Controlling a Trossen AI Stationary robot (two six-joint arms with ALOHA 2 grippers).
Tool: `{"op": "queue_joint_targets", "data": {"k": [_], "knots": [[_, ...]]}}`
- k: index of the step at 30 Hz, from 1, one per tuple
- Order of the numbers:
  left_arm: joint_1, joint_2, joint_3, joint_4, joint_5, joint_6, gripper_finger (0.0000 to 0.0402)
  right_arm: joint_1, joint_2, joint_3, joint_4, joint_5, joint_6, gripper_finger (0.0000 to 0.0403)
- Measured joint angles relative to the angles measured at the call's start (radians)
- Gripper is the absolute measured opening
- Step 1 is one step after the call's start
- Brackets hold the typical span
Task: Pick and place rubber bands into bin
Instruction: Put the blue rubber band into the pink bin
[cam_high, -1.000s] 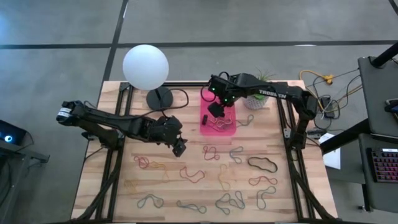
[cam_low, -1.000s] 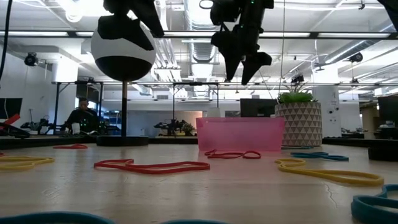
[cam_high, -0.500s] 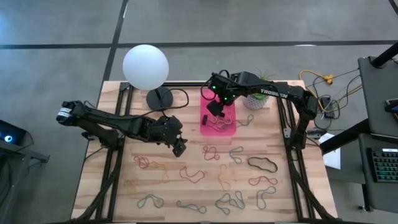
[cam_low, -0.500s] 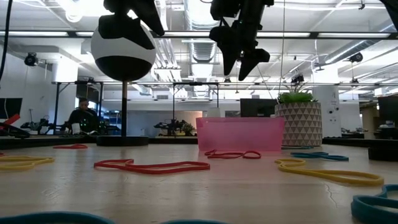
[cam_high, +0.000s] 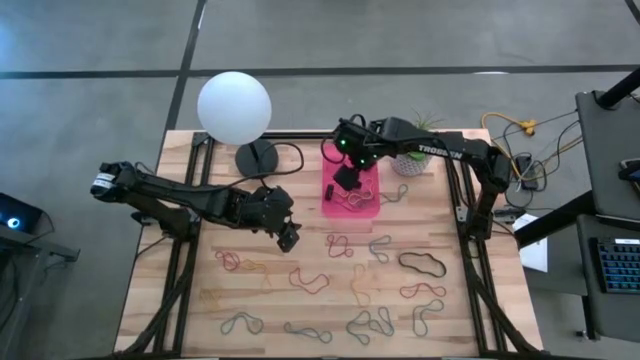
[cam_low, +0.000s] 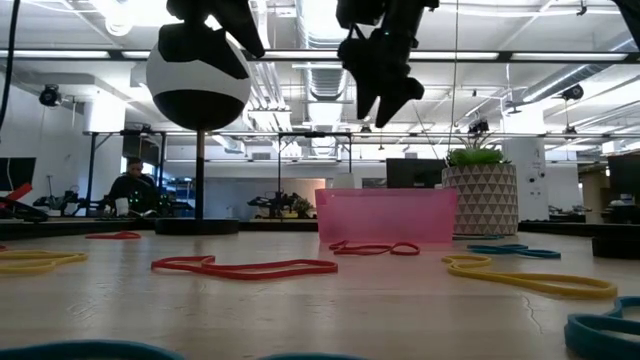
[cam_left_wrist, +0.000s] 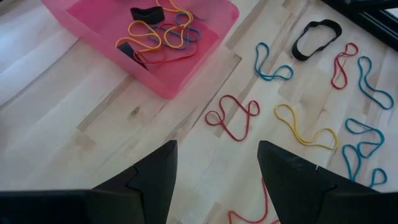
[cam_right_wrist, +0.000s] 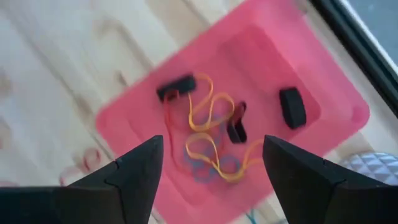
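Open air above bin (cam_high: 352, 196), blocked only by right gripper (cam_high: 344, 178) hovering over its far half, fingers spread, nothing between them. At 10 o'clock of bin, lamp (cam_high: 236, 110) and cable crowd the approach; at 2 o'clock, plant pot (cam_high: 410, 160) close by. At 8 o'clock, left gripper (cam_high: 289, 240) high over bare table (cam_high: 180, 300). Toward 6, rubber bands (cam_high: 360, 285) flat, passable overhead.

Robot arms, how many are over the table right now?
2. The left arm comes in from the left, left pincer open over bare wood. The right arm comes from the right, right pincer open above the pink tray. None looks hidden.
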Motion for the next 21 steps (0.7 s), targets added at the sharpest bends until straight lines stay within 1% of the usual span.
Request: {"op": "queue_joint_targets", "data": {"k": [3,4,7,8,9,12,17,19,21], "knots": [[0.0,0.0,-0.001,0.0,0.0,0.001,0.0208,0.008,0.0,0.0,-0.062,-0.018,-0.064,0.0262],[0.0,0.0,-0.001,0.0,0.0,0.003,0.0208,0.009,-0.001,0.0,-0.089,-0.051,-0.089,0.0264],[0.0,0.0,-0.001,0.0,0.0,0.018,0.0208,0.017,-0.009,-0.001,-0.187,-0.234,-0.198,0.0267],[0.0,0.0,-0.001,0.0,0.0,0.018,0.0208,0.023,-0.014,-0.001,-0.214,-0.275,-0.237,0.0268],[0.0,0.0,-0.001,0.0,0.0,0.019,0.0208,0.031,-0.019,-0.005,-0.23,-0.288,-0.266,0.027],[0.0,0.0,-0.001,-0.003,0.0,0.018,0.0208,0.044,-0.058,-0.05,-0.214,-0.25,-0.33,0.0274],[0.001,0.0,-0.004,-0.021,-0.004,0.018,0.0208,0.041,-0.222,-0.24,-0.039,-0.214,-0.371,0.0276],[0.001,0.0,-0.005,-0.021,-0.013,0.019,0.0208,0.042,-0.294,-0.324,0.015,-0.145,-0.337,0.0274],[0.003,0.0,-0.005,-0.021,-0.03,0.019,0.0208,0.042,-0.355,-0.396,0.012,-0.071,-0.242,0.0271]]}}
